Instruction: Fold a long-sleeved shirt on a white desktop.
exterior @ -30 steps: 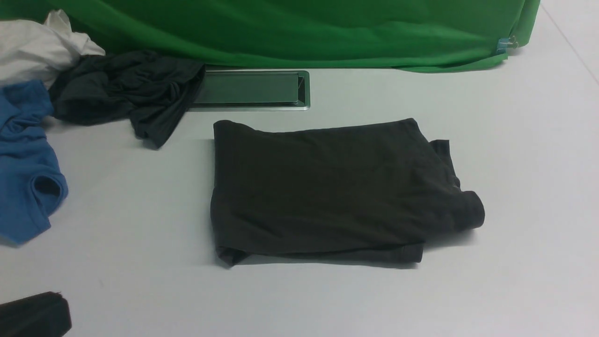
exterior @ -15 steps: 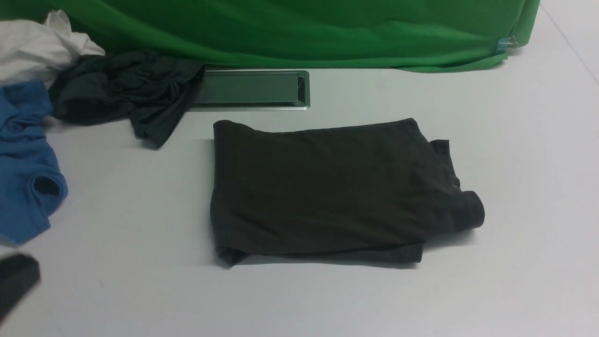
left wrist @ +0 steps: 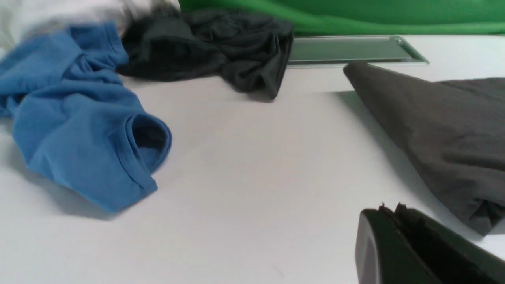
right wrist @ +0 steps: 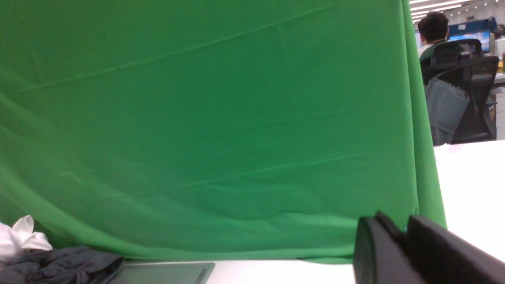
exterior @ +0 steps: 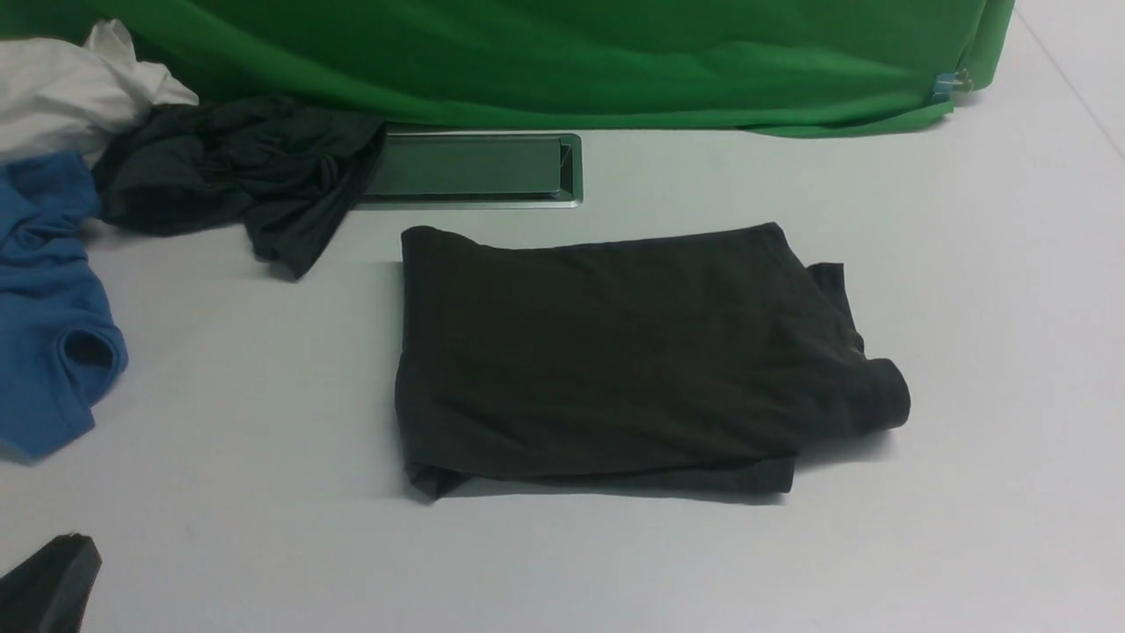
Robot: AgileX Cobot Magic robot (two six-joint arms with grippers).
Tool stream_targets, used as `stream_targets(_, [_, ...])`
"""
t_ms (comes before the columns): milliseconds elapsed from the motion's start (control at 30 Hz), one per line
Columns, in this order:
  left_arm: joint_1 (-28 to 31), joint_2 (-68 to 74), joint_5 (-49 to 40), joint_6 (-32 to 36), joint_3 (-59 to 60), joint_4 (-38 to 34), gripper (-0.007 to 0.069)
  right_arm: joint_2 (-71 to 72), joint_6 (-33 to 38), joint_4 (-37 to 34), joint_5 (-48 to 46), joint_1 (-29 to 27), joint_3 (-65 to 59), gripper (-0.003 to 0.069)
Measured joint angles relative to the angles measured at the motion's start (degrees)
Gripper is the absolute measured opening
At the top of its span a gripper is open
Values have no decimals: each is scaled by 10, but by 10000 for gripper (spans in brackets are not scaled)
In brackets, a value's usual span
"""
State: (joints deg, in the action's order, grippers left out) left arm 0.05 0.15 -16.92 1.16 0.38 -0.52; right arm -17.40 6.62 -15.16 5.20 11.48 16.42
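Left tool pressed together, empty.

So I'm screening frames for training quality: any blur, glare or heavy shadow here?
Front view: sharp and evenly lit, with a soft shadow under the folded long-sleeved shirt. Left wrist view: white garment smeared. Right wrist view: white desktop overexposed.

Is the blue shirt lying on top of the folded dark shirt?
No, the blue shirt lies apart, left of the folded dark shirt.
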Motion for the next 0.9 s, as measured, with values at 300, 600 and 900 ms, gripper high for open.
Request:
stream_targets(300, [1,-3,20,-6,0,5,18,0,0,0,-1,0,0,119])
stream_targets(600, [1,-3,21,-12,0,5,18,0,0,0,-1,0,0,134])
stream_targets(900, [1,-3,21,-12,0,5,19,0,0,0,-1,0,0,157])
